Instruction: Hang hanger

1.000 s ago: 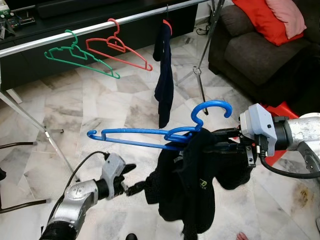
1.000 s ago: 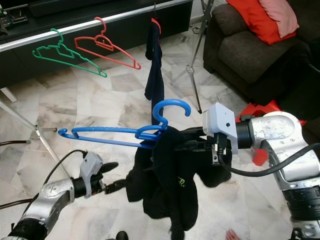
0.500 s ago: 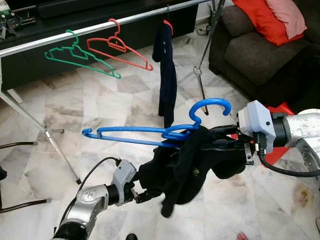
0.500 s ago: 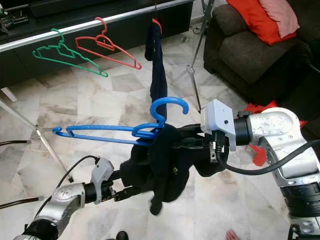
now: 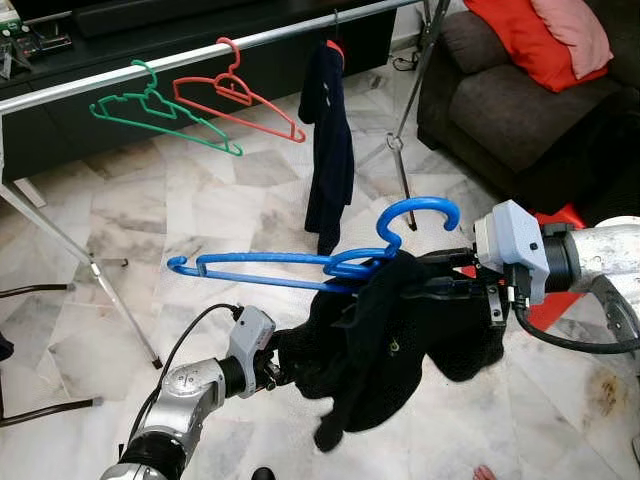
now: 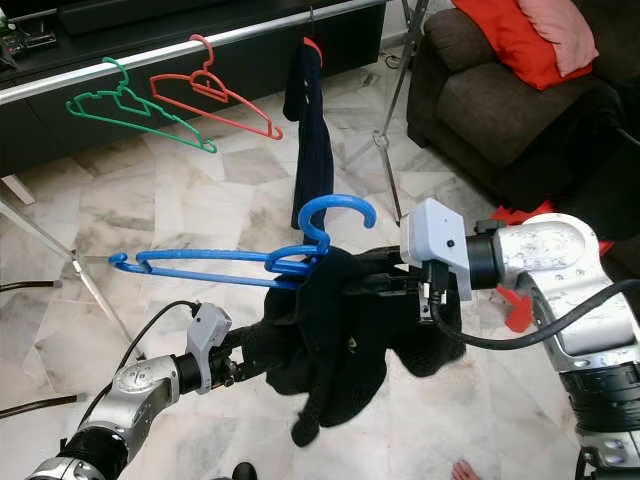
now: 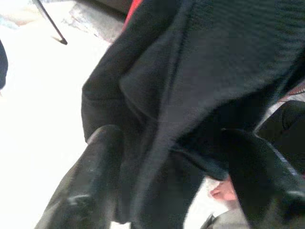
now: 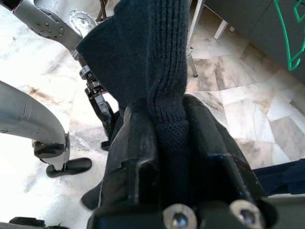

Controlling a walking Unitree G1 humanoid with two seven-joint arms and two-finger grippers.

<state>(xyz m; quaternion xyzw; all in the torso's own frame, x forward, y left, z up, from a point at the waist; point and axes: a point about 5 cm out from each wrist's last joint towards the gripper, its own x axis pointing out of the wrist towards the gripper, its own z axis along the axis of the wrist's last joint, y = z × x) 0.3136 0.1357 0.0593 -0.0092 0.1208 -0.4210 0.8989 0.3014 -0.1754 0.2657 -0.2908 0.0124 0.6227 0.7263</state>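
A blue hanger (image 5: pixel 290 266) is held level in mid air, with a black garment (image 5: pixel 410 340) draped over its neck and hanging down. My right gripper (image 5: pixel 432 286) comes in from the right and is shut on the black knit cloth (image 8: pixel 159 67) by the hanger's neck, its fingers (image 8: pixel 133 148) pinching it. My left gripper (image 5: pixel 282 362) is pressed into the garment's lower left side. Its fingers (image 7: pixel 90 176) stand wide apart with dark folds between them. The clothes rail (image 5: pixel 110 80) runs across the back, above and beyond the hanger.
On the rail hang a green hanger (image 5: pixel 165 115), a red hanger (image 5: pixel 240 95) and a dark blue garment (image 5: pixel 328 150). The rack's legs (image 5: pixel 85 255) slant to the marble floor. A dark sofa (image 5: pixel 510 110) with a red cushion (image 5: pixel 525 40) stands at the right.
My left gripper has moved right, from clear of the black garment into its lower left folds. The cloth bunched up and now hangs lower again. The right gripper and hanger barely shifted.
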